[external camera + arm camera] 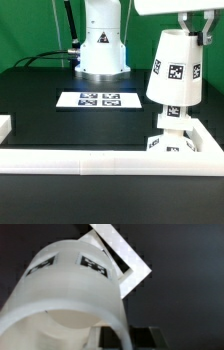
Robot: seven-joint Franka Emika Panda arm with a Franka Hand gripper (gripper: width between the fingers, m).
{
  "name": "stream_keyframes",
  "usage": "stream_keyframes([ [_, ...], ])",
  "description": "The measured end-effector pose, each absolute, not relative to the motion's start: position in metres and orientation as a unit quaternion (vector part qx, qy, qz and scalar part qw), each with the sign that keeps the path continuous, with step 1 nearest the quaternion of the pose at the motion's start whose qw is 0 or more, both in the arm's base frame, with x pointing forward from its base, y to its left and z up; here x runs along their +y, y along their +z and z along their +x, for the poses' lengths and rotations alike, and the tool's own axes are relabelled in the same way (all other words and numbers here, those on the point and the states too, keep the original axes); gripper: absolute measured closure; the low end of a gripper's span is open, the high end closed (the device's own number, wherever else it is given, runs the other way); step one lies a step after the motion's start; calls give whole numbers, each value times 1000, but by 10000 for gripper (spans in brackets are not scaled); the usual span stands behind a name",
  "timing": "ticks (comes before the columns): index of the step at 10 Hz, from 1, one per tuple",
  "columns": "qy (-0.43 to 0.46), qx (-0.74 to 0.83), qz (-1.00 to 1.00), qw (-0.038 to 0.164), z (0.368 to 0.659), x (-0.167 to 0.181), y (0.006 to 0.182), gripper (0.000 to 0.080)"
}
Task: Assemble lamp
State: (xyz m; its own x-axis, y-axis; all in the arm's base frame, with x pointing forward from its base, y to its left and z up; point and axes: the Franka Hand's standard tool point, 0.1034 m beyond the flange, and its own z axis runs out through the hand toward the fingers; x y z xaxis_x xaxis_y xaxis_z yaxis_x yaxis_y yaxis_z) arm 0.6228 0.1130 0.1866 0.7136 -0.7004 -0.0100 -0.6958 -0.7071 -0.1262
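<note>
My gripper (pixel 196 30) is shut on the rim wall of the white cone shade (pixel 175 68) and holds it, slightly tilted, at the exterior view's right. Just under the shade stands the bulb (pixel 172 119), upright on the square base (pixel 168 146), which sits in the corner of the white rail. The shade's lower edge is right above the bulb's head; I cannot tell if they touch. In the wrist view the shade (pixel 65 297) fills most of the picture, and its wall runs between my gripper's (pixel 125 339) dark fingers. The bulb and most of the base are hidden there.
A white rail (pixel 90 160) runs along the table's front and turns back at the right; its corner also shows in the wrist view (pixel 125 258). The marker board (pixel 98 99) lies mid-table. The white robot pedestal (pixel 102 45) stands at the back. A white block (pixel 5 126) sits at the left edge.
</note>
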Motion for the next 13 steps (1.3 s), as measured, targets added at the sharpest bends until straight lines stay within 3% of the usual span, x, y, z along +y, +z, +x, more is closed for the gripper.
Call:
stream_keyframes([
  [10, -30, 370, -927, 53, 628, 121, 151, 754],
  [11, -31, 370, -927, 53, 628, 121, 151, 673],
  [12, -31, 370, -927, 54, 629, 121, 152, 513],
  [13, -32, 370, -927, 54, 629, 122, 152, 513],
])
